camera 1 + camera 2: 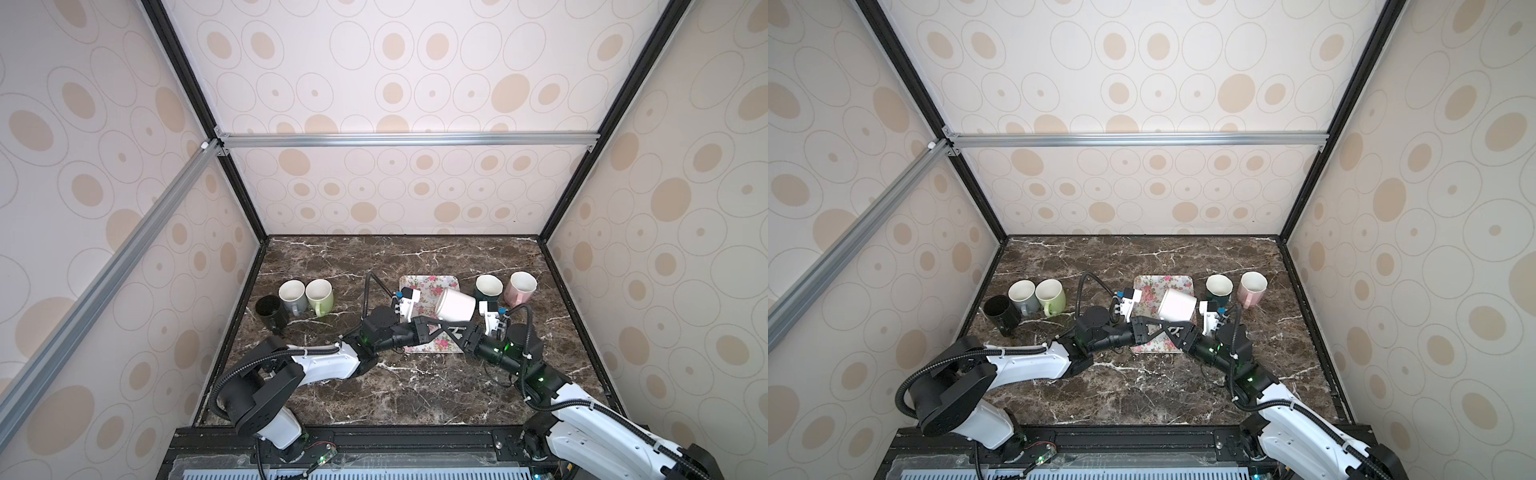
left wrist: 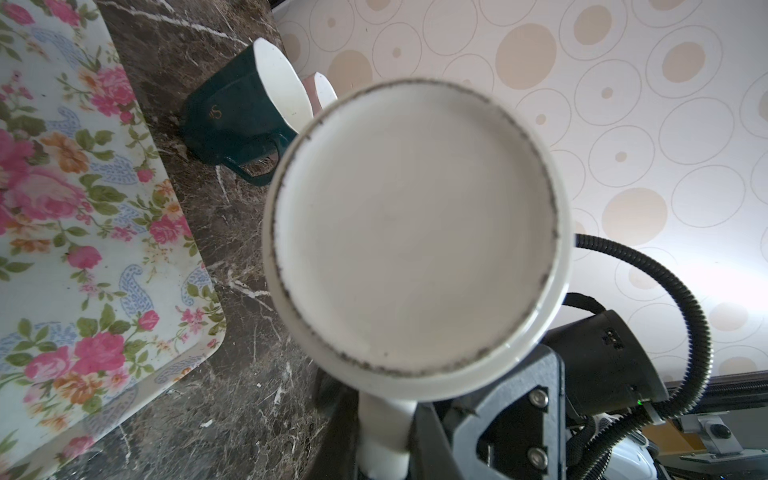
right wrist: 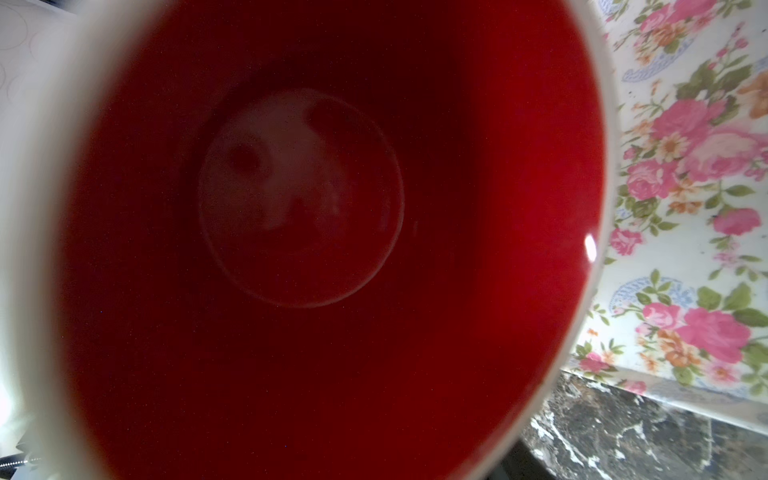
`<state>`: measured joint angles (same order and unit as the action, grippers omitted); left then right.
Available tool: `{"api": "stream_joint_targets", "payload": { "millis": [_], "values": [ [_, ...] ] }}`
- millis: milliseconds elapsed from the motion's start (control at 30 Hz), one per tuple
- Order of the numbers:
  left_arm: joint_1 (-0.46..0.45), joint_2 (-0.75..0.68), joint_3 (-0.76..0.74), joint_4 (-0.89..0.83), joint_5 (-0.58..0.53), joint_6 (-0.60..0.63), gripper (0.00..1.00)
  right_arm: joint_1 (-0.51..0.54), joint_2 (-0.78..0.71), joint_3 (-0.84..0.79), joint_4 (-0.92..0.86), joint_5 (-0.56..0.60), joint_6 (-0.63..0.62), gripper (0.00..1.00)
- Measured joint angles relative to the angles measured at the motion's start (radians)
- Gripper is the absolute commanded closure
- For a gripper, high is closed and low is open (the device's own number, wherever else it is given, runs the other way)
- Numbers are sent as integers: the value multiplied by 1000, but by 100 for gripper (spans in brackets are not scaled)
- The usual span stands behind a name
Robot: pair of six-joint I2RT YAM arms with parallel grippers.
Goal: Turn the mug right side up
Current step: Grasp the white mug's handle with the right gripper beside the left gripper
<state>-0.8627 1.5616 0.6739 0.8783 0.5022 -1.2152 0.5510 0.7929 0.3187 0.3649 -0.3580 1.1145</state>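
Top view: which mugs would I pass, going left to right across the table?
black mug → grey mug → green mug → white mug → dark green mug → pink mug

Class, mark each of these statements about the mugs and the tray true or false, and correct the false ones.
1. The white mug is tipped sideways over the floral tray. True.
2. Its inside is red. True.
3. In both top views, three mugs stand right of the tray. False: two, the dark green mug and the pink mug.
4. The light green mug is upside down. False: its mouth faces up.
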Motion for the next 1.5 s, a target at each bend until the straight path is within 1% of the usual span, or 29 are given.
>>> {"api": "stream_joint_targets", "payload": {
  "millis": [67,167,367,467,600,733,767,800,833,933,1100,1233,1433,1467,1500],
  "values": [
    [0,6,0,21,5,-13,100,0,-10,0,4,3,-3,49],
    [-2,13,0,49,13,-26,100,1,-31,0,7,13,-8,56],
    [-2,13,0,65,18,-31,100,4,-57,2,-3,18,-23,68],
    [-2,13,-4,74,20,-32,100,4,-70,2,-7,22,-25,71],
    [-2,13,-10,79,20,-33,100,4,-74,2,-15,23,-28,72],
    [-2,13,-11,76,17,-35,100,4,-74,2,-21,24,-35,77],
    [-2,11,-11,73,15,-37,100,4,-74,2,-20,27,-37,80],
    [-1,9,-12,69,12,-37,100,4,-74,2,-20,30,-42,87],
    [0,6,-13,65,11,-42,100,4,-76,2,-20,31,-50,90],
    [1,-5,-13,39,11,-41,100,5,-78,2,-26,32,-63,91],
    [-2,-61,-13,-73,-10,14,100,11,-78,2,-46,22,-73,100],
    [-6,-98,-11,-139,-35,58,100,19,-74,2,-44,16,-72,100],
    [-7,-105,-10,-172,-61,80,100,19,-35,9,-36,14,-64,100],
    [-7,-105,-10,-174,-63,80,98,19,-32,10,-36,14,-64,100],
    [-7,-105,-10,-174,-64,80,84,19,-30,11,-36,14,-64,100]
  ]
}}
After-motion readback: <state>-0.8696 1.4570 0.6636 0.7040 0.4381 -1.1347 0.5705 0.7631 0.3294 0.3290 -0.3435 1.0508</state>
